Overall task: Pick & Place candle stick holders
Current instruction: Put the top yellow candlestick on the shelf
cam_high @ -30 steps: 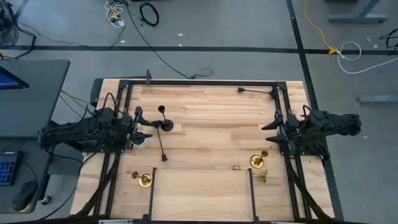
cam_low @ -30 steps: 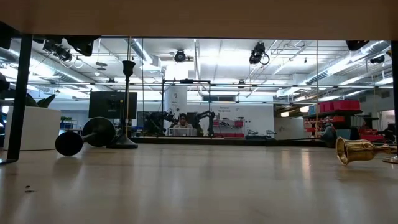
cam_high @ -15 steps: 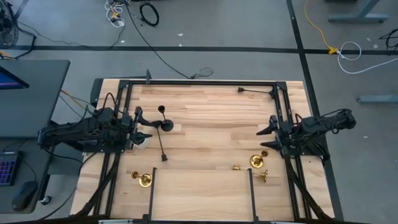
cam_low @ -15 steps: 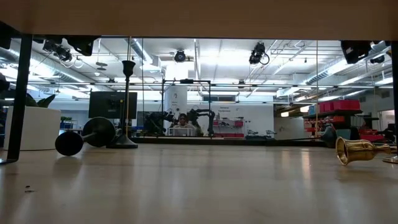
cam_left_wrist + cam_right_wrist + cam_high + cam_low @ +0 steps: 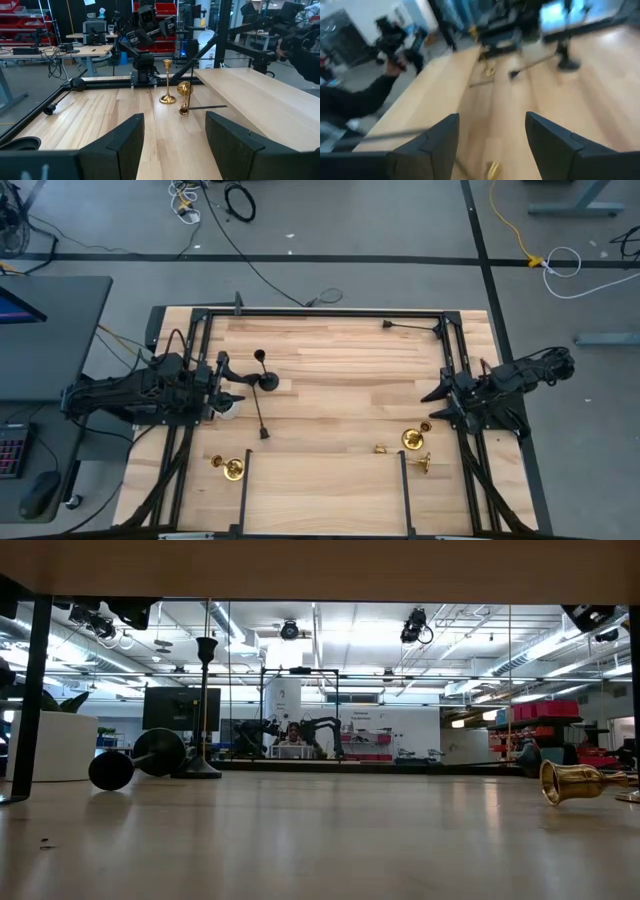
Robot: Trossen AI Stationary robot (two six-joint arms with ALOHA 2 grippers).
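Two brass-gold holders lie or stand near the table's near right. Another gold one (image 5: 232,468) is at the near left. Black holders: one (image 5: 266,372) beside the left gripper, a long one (image 5: 262,418) lying on its side, and one (image 5: 410,328) lying at the far right. My left gripper (image 5: 222,380) is open and empty at the table's left. My right gripper (image 5: 428,408) is open and empty, just far of the gold group (image 5: 492,170).
A small white pot (image 5: 230,403) stands close by my left gripper and shows in the low view (image 5: 60,745). Black frame rails (image 5: 320,313) run round the table, and a black bracket (image 5: 323,456) stands at the near middle. Bare wood lies in the middle.
My right arm has swung and re-posed; its gripper has gone a little toward the table's near edge, closer to the gold holders. Its wrist view is blurred. No holder has moved.
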